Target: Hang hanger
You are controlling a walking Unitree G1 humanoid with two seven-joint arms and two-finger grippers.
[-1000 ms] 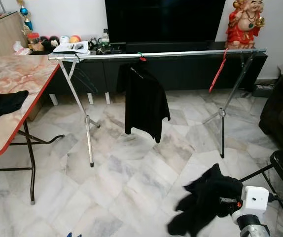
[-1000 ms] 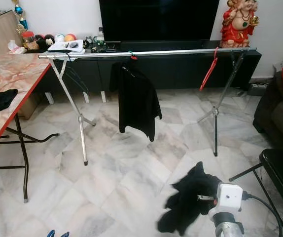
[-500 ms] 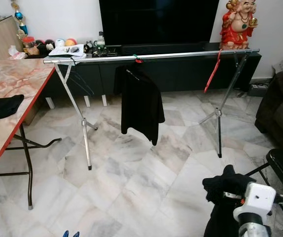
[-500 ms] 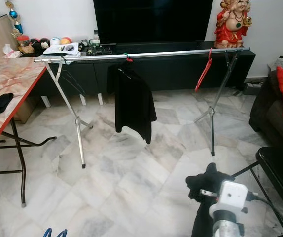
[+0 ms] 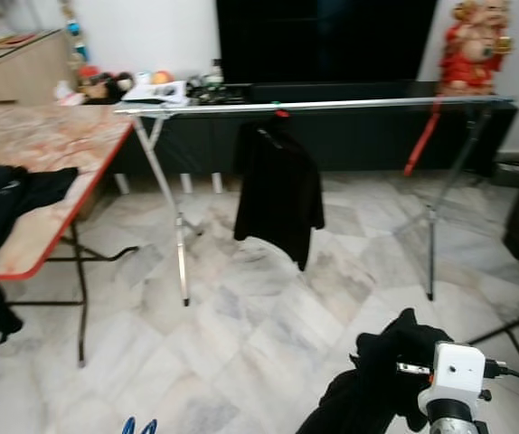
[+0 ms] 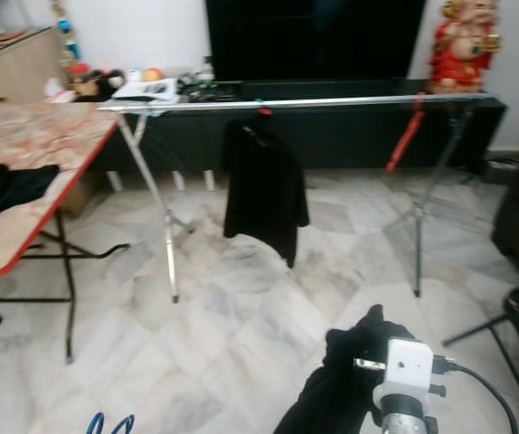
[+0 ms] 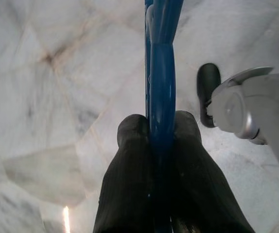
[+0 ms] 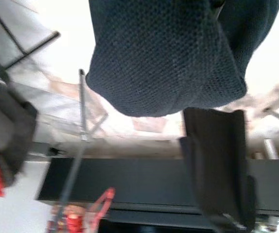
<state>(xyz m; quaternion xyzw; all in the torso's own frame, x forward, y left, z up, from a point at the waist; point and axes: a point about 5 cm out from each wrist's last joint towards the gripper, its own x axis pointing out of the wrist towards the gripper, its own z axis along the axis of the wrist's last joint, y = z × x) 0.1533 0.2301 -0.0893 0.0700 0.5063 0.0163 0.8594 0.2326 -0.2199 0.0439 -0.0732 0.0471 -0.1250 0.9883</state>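
Gripping blue hanger (image 7: 162, 87), left pincer (image 7: 161, 141) closed, low over floor. Right pincer (image 5: 395, 366) buried in black garment (image 5: 377, 380); finger state unclear. Rail (image 5: 332, 106) beyond, carrying black shirt (image 5: 279, 194).

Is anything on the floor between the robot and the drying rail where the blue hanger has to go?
Nothing visible blocks it. Bare marble floor runs up to the rail. The left gripper holds the blue hanger; the folding table stands off to the left.
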